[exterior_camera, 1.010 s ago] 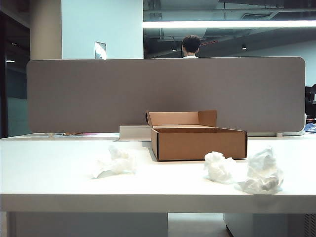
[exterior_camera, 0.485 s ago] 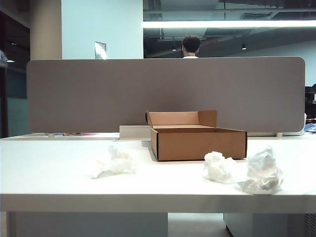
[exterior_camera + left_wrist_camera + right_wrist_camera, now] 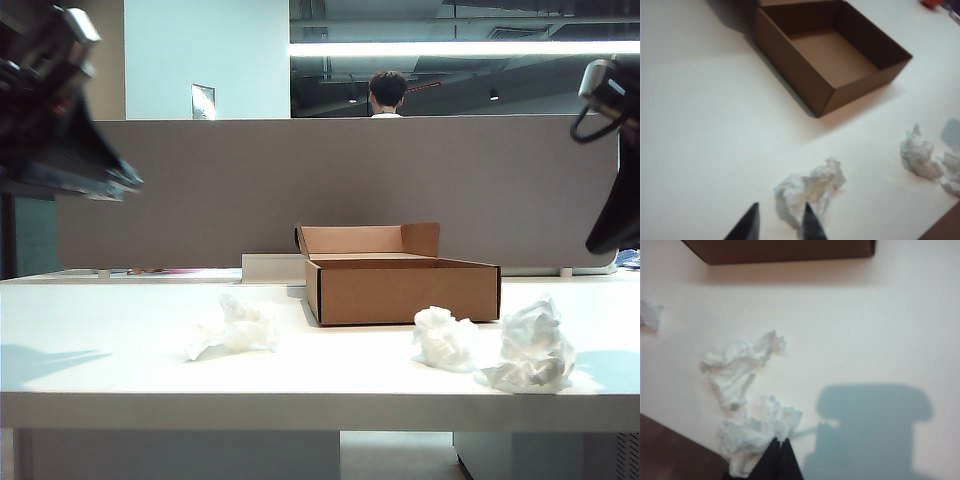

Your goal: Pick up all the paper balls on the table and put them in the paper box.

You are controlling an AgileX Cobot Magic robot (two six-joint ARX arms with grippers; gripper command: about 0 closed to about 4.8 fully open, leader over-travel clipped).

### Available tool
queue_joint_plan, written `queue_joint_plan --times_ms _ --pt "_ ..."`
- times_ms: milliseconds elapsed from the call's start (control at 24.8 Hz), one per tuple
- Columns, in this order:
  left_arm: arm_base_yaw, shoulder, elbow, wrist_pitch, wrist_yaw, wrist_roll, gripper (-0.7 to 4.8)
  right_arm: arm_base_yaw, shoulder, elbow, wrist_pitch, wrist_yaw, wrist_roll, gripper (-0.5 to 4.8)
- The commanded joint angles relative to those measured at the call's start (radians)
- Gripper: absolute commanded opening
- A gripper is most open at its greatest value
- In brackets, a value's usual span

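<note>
**A:** Paper balls [image 3: 232,330], three of them, lie on the white table [image 3: 120,380]. Where does each one sit?

**B:** One wad lies by itself, directly below and just ahead of the left claw [image 3: 779,222]. The other two [image 3: 445,338] [image 3: 530,348] lie close together under the right claw [image 3: 779,449], the nearer one right beneath its tips.

**A:** And the box?

**B:** The brown cardboard box [image 3: 405,285] stands open beyond both claws, its flap lid upright at the back. Its inside [image 3: 832,52] shows bare cardboard. It sits behind the lone wad and the pair, apart from all three.

**A:** How do the claws stand?

**B:** The left claw's two dark fingers [image 3: 747,225] are spread a little, with a gap between them; nothing is between them, and the wad [image 3: 812,187] lies just past their tips. The right claw's fingers [image 3: 785,460] are pressed together into a single dark point, pinching nothing, hanging above the wad [image 3: 757,432].

**A:** Are the arms visible from the outside camera?

**B:** Yes, blurred. The left arm [image 3: 55,110] shows high at one edge, the right arm [image 3: 612,140] high at the other, both above the table. Behind the box stands a grey divider panel [image 3: 200,190].
</note>
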Motion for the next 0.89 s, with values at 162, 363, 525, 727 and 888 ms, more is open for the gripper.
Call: queue_joint_plan --times_ms 162,363,525,727,888 --pt "-0.106 0.141 0.004 0.118 -0.047 0.093 0.9 0.022 0.044 0.005 0.027 -0.007 -0.005 0.05" --pt "-0.119 0.234 0.02 0.126 -0.055 0.092 2.51 0.056 0.056 0.005 0.026 -0.028 -0.004 2.67" --pt "-0.125 0.308 0.039 0.167 -0.058 0.092 4.67 0.118 0.058 0.005 0.036 -0.023 -0.005 3.7" --pt "-0.136 0.359 0.063 0.207 -0.058 0.092 4.67 0.141 0.089 0.005 0.072 0.006 0.004 3.69" --pt "-0.161 0.395 0.093 0.215 -0.066 0.092 4.67 0.144 0.139 0.005 0.075 0.005 0.007 3.69"
